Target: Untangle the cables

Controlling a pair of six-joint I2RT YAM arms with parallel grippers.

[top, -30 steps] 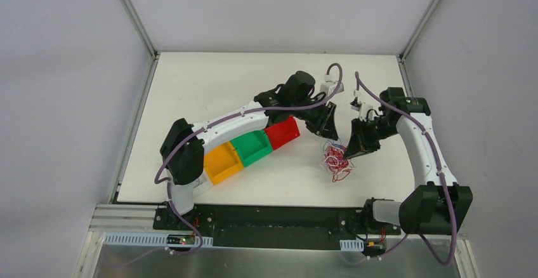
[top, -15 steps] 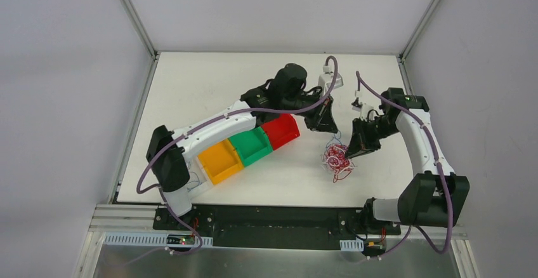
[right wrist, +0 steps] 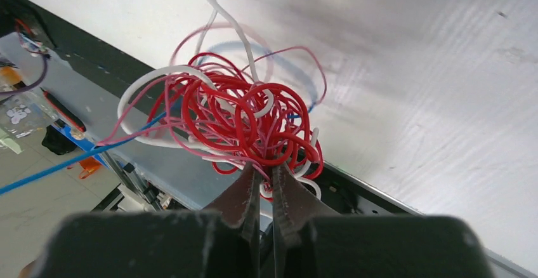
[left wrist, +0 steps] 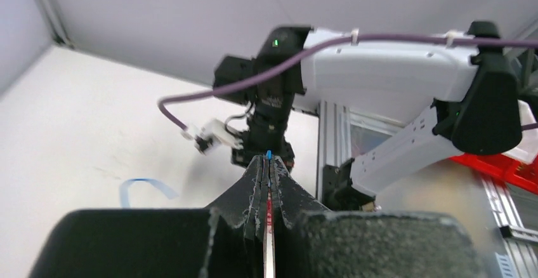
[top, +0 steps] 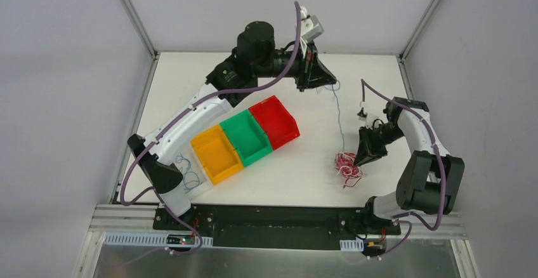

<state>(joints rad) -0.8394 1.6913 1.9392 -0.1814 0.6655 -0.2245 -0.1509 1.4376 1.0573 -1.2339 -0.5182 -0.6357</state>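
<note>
White bench (top: 190, 87): cable tangle (top: 346, 164) sits toward the right edge, my right fingers (right wrist: 241, 195) pinching it. Left fingers (left wrist: 254, 192), pressed on blue cable (top: 338, 116), hang by far edge; strand runs far-to-near.

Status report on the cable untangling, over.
Left hand shut on blue cable, high and far back. Right hand shut on red-and-white tangle. Blue cable strung between both; nothing in the way.
</note>
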